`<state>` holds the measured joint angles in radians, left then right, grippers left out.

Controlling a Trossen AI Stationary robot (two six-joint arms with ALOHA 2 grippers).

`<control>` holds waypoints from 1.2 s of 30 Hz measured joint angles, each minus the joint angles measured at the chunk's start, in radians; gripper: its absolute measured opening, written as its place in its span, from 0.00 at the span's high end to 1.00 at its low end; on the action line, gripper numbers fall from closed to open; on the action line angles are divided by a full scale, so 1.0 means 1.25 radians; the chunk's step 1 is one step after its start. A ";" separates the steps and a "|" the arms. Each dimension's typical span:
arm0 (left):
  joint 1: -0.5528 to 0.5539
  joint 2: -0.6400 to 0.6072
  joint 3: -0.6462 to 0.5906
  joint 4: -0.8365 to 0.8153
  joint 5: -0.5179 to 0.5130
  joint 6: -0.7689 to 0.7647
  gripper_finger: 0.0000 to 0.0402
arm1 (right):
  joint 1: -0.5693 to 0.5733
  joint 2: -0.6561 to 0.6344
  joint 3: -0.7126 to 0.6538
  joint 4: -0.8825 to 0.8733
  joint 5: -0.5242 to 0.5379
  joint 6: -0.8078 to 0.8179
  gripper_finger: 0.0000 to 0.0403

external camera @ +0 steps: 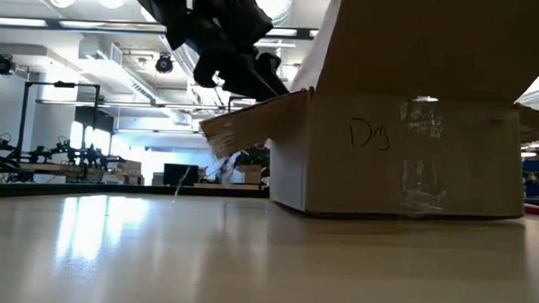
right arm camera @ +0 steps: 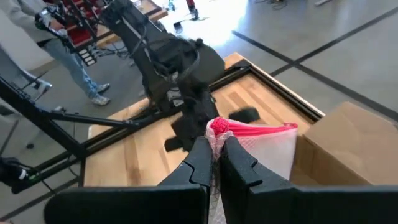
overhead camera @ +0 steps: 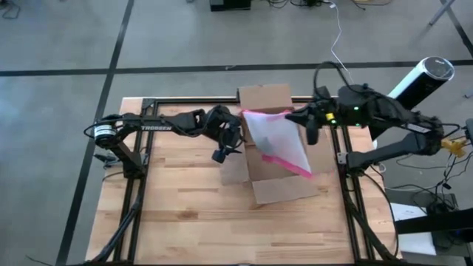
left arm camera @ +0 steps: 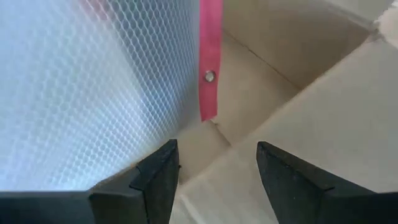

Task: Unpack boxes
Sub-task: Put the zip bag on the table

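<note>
A robotics lab or workshop: an open hall with a grey concrete floor (overhead camera: 170, 44) marked by dark lines, exposed ceiling ducts (external camera: 119, 70), benches of equipment (external camera: 35, 166) behind, and a wooden worktop (overhead camera: 185, 214) framed by black rails.

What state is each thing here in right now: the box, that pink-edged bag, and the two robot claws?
Box: open, flaps spread, sitting on the table.
Pouch: lifted out, hanging above the box, pinched at its pink corner.
Right gripper: shut on the pouch.
Left gripper: open, holding nothing, at the box's left edge beside the pouch.
</note>
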<state>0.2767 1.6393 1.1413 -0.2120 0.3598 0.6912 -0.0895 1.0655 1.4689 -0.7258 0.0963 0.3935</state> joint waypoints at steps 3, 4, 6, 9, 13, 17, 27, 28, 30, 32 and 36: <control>-0.001 0.000 -0.004 0.004 0.000 -0.002 0.51 | 0.000 0.043 0.000 0.042 -0.015 -0.001 1.00; -0.001 -0.001 -0.004 0.002 0.001 -0.003 0.51 | 0.000 0.056 0.000 0.057 -0.022 -0.002 1.00; -0.001 -0.001 -0.005 -0.005 0.017 -0.003 0.52 | 0.000 0.079 0.000 0.081 -0.035 -0.007 1.00; -0.002 0.001 -0.006 -0.010 0.045 0.015 0.52 | 0.000 0.100 0.000 0.119 -0.036 -0.007 1.00; -0.005 0.021 -0.006 -0.020 0.057 0.024 0.51 | -0.001 0.122 0.000 0.176 -0.037 0.005 1.00; -0.004 0.021 -0.006 -0.043 0.058 0.021 0.51 | -0.001 0.150 0.000 0.254 -0.048 0.005 1.00; -0.015 0.018 -0.002 -0.066 0.061 0.026 0.55 | -0.004 0.208 0.020 0.324 -0.074 -0.008 1.00; -0.017 0.018 0.003 -0.062 0.061 0.026 0.55 | -0.004 0.207 0.033 0.314 -0.067 -0.020 1.00; -0.020 0.016 0.015 -0.055 0.062 0.027 0.55 | -0.004 0.196 0.069 0.274 -0.039 -0.044 1.00; -0.022 0.013 0.031 -0.054 0.062 0.028 0.53 | -0.004 0.181 0.122 0.213 -0.004 -0.070 1.00; -0.023 0.013 0.063 -0.052 0.062 0.060 0.50 | -0.004 0.161 0.245 0.050 0.084 -0.109 1.00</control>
<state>0.2474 1.6558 1.2202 -0.2767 0.4370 0.7663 -0.0940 1.2663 1.7754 -0.6638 0.2013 0.2569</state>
